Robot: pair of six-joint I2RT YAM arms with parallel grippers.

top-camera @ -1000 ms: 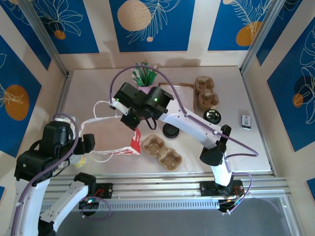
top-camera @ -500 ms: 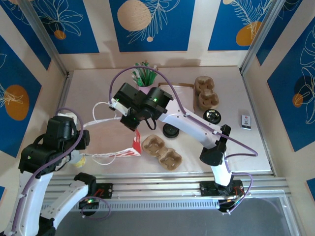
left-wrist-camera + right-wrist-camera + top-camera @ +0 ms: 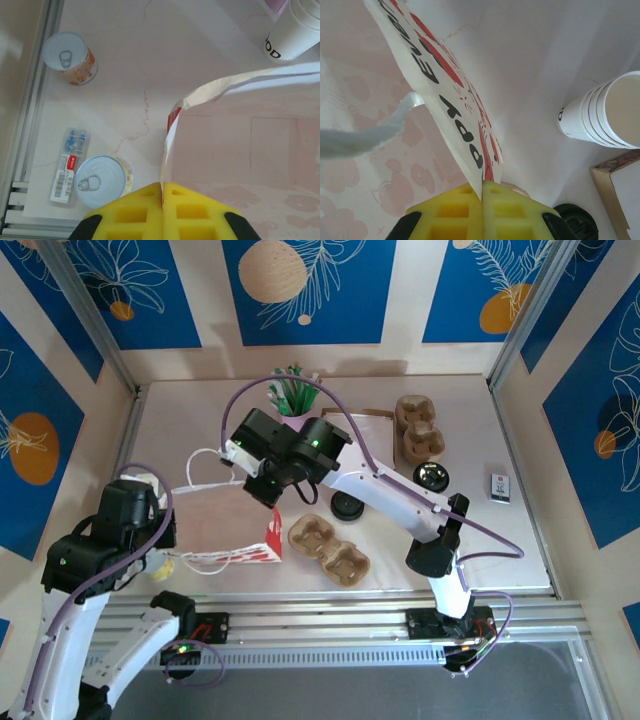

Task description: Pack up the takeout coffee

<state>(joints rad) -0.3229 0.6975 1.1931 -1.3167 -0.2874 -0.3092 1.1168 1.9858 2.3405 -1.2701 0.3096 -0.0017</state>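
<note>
Presently both grippers are pinched tight on the paper bag (image 3: 225, 525), which rests at the left-centre of the table (image 3: 460, 540). The left gripper (image 3: 162, 192) has its yellow pads pressed together on the bag's thin rim at its left side, and the right gripper (image 3: 482, 187) clamps the edge of the red-and-black printed panel at its right side. A loose black lid appears from above, though it is small in the overhead view. It lies flat on the table just behind the pulp carrier (image 3: 330, 547), outside the bag, in no pocket, close beside the right arm.
</note>
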